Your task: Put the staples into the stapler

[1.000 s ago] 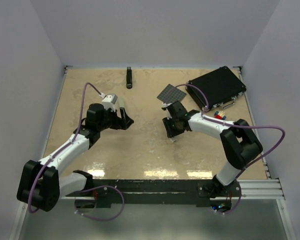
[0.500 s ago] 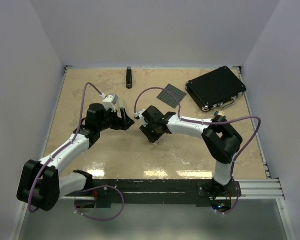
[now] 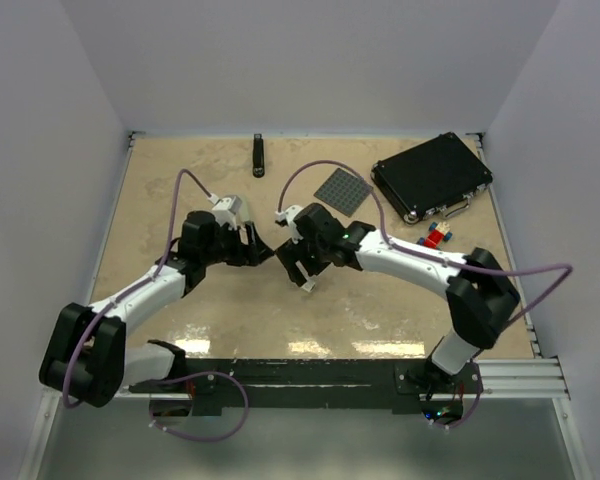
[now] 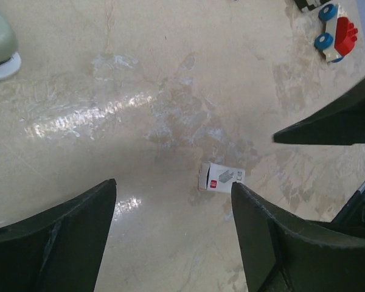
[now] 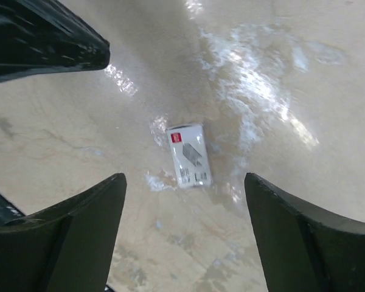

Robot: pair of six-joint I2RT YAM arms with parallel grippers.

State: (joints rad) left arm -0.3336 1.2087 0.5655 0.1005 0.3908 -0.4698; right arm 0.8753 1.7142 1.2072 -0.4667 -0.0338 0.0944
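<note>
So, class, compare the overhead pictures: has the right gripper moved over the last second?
Yes. The right gripper has moved left, away from the black case, towards the left gripper.

The staples box (image 5: 188, 155) was white with a red mark. The toy bricks (image 4: 340, 33) were red and blue.

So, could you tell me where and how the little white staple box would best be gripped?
Grip it across its two long edges, coming straight down from above. The staple box lies flat on the table, low and narrow, and the open right gripper hangs over it with those edges facing its sides.
</note>
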